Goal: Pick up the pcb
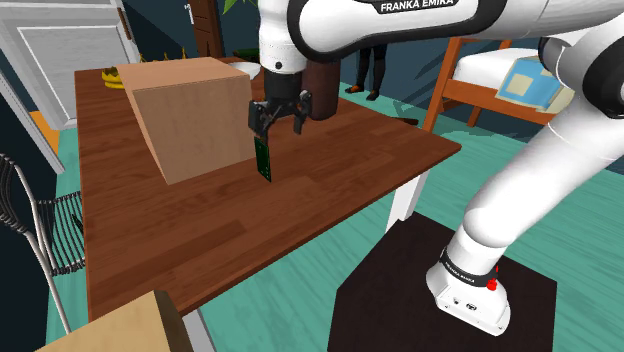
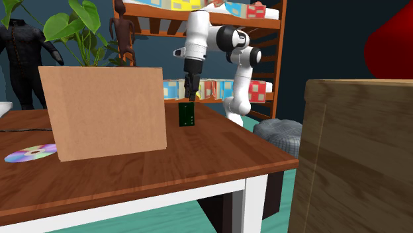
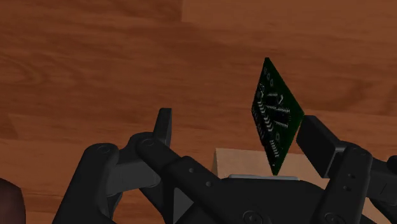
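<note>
Here, the wooden desk (image 1: 200,235) carries a cardboard box (image 1: 190,115) around its middle in the shoulder view. The gripper (image 1: 278,128) hangs over the desk's middle, jaws spread apart, clasping nothing. The green pcb (image 1: 264,160) is upright below them, close to one finger (image 3: 315,143), just beside the box; contact with the desk cannot be told.

The table (image 1: 180,240) is overlooked from beside the stand (image 1: 390,300); it is faced low from across, the box (image 1: 190,115) being shared; the wrist view is held close above the wood.
</note>
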`<state>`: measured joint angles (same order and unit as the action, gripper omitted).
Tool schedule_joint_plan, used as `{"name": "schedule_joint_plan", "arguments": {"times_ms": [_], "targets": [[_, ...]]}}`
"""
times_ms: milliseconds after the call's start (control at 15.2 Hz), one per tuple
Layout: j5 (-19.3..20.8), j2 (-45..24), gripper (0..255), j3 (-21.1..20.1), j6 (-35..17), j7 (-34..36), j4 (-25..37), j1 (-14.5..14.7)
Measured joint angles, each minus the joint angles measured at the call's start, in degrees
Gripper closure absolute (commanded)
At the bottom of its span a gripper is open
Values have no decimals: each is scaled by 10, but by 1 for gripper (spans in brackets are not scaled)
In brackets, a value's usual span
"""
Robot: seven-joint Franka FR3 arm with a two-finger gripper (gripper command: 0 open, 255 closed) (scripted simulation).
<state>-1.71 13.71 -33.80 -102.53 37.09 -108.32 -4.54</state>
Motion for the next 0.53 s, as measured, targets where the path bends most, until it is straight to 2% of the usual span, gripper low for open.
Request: {"name": "schedule_joint_plan", "arguments": {"times_ms": [132,264,528], "targets": [[36,-55,0,-29,13,56,56,-3],[64,-93,0,-46,11,95,81,-1],[69,-99,0,-48,-12,107,61,0]]}}
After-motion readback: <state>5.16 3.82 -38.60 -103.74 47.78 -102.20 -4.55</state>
